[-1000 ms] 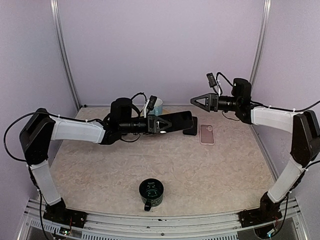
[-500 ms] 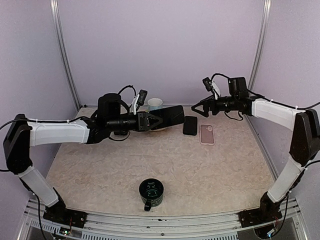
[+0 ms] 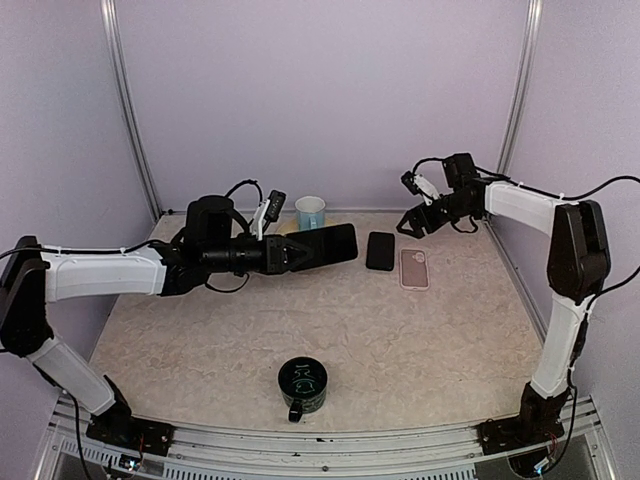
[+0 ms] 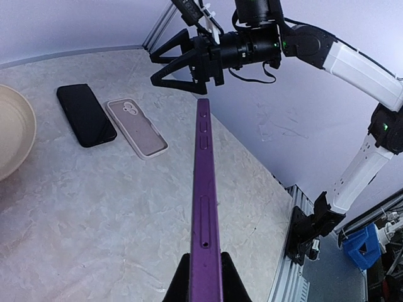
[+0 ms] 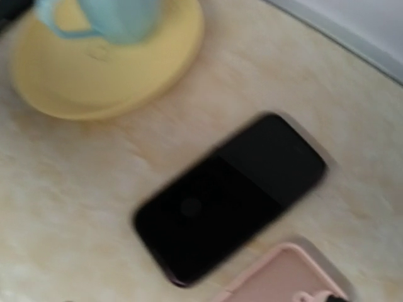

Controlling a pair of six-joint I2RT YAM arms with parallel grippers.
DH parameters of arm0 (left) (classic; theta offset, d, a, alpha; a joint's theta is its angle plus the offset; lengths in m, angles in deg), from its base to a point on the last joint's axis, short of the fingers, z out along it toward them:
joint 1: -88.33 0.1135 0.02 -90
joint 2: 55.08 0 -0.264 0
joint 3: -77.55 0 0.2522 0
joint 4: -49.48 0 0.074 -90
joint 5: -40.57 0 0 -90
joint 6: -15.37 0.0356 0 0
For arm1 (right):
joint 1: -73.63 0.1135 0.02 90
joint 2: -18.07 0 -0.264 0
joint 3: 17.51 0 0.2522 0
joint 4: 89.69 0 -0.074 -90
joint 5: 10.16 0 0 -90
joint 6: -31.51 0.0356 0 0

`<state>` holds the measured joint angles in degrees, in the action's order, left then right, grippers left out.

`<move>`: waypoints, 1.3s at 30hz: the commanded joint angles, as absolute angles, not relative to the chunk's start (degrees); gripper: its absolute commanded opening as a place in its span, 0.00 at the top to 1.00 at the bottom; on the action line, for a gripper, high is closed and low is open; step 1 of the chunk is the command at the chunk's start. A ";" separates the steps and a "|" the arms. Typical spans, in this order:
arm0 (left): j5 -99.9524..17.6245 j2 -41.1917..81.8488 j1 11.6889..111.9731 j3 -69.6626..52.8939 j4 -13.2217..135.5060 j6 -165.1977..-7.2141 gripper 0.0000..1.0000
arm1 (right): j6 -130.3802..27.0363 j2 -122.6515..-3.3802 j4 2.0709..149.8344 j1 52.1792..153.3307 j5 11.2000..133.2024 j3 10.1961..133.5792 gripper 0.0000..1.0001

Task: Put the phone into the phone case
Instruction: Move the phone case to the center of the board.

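The left gripper (image 3: 291, 254) is clamped on the near end of a purple-edged phone (image 4: 204, 182), which it holds in the air over the far half of the tabletop (image 3: 430, 350). The phone is turned so that the left wrist camera sees it edge-on, with its side buttons visible. The right gripper (image 4: 153, 69) hangs above the far right part of the tabletop, its jaws spread and nothing between them. Below it a pink phone case (image 3: 414, 268) lies flat, with a black phone (image 3: 380, 250) just beside it on the side towards the table's middle. The right wrist view is blurred, so the black slab may be a dark case rather than a handset. A light blue cup (image 3: 310, 211) stands on a yellow saucer (image 5: 107, 69) at the middle of the far edge. A dark green mug (image 3: 302, 384) stands near the middle of the near edge, well apart from everything else.
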<state>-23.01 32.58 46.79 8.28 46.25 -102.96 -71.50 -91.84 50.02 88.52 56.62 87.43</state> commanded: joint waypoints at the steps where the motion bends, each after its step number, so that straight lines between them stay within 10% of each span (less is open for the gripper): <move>1: -23.50 29.28 47.11 8.59 44.15 -101.50 1.00 | -74.35 -96.53 43.92 85.82 59.50 90.94 0.21; 39: -23.94 29.85 46.59 10.08 41.95 -103.69 1.00 | -76.95 -119.11 39.57 81.27 58.69 109.52 0.35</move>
<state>-24.04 30.77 46.77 10.18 46.93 -103.31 -76.84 -117.72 39.88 81.64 60.18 107.98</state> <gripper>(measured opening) 0.068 0.660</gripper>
